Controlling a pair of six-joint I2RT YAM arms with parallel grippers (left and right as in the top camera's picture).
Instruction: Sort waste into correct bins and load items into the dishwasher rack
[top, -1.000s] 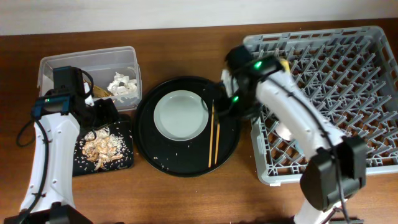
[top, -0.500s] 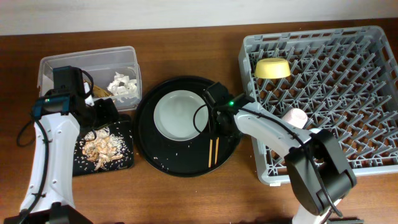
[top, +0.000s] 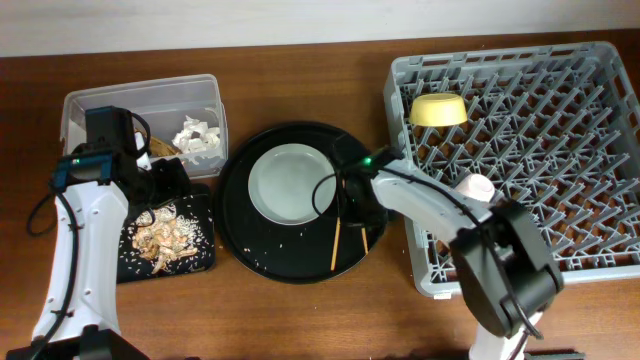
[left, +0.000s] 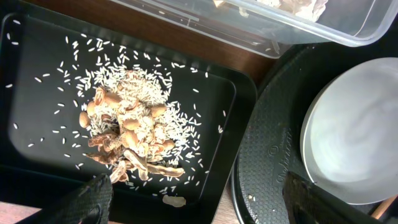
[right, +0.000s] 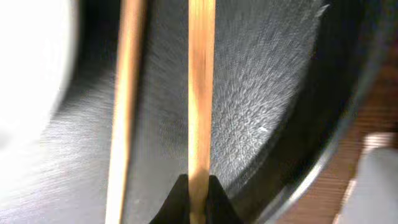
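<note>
Overhead: right gripper (top: 358, 206) at frame centre, low over round tray (top: 250, 258) holding 2 chopsticks (top: 336, 243) and 1 plate (top: 288, 185). Rack (top: 540, 160) at right holds 1 yellow bowl (top: 438, 108) and 1 pink cup (top: 476, 187).
Left wrist: left gripper (left: 202, 200) spread wide, empty, above food scraps (left: 127, 134).
Right wrist: the gripper is nearly closed, pinching 1 chopstick at bottom centre; the 2nd lies free at left.

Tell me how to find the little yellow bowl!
Find the big grey rack on the right of the overhead view. The yellow bowl sits in its top left corner. It is the only yellow thing there; the pink cup lies lower down.
</note>
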